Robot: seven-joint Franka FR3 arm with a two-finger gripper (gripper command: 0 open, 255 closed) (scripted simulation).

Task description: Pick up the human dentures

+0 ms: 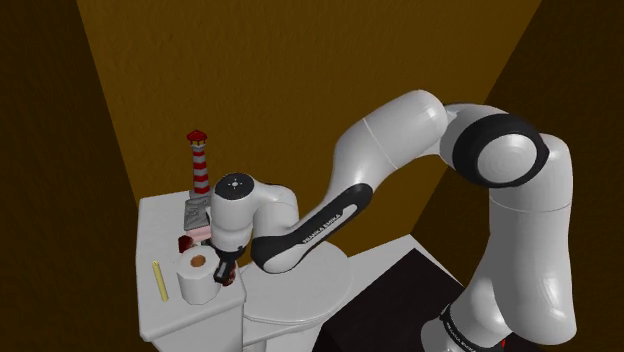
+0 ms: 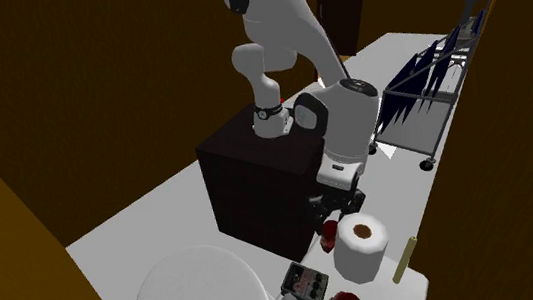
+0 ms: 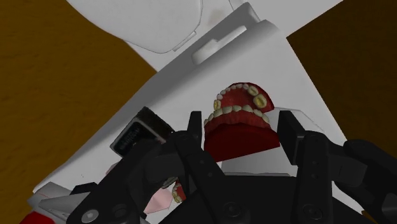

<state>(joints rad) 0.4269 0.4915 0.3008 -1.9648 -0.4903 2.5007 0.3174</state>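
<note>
The dentures [image 3: 240, 118] are dark red gums with rows of yellowish teeth, resting on the white toilet tank lid [image 3: 267, 57]. My black gripper [image 3: 242, 126] is open and straddles them, one fingertip close at each side, with a thin gap still visible at one finger. In the second exterior view the gripper [image 2: 330, 216] hangs just over the red dentures [image 2: 330, 234], beside the toilet paper roll [image 2: 362, 245]. In the shoulder view the gripper [image 1: 223, 266] is low over the tank lid's near end, hiding most of the dentures.
On the tank lid [image 1: 160, 215] stand a toilet paper roll [image 1: 197, 276], a yellow pencil [image 1: 158, 280], a dark box [image 1: 195, 212] and a red-and-white lighthouse [image 1: 199, 160]. The toilet seat [image 2: 198, 291] lies beside it. A drying rack [image 2: 428, 78] stands farther off.
</note>
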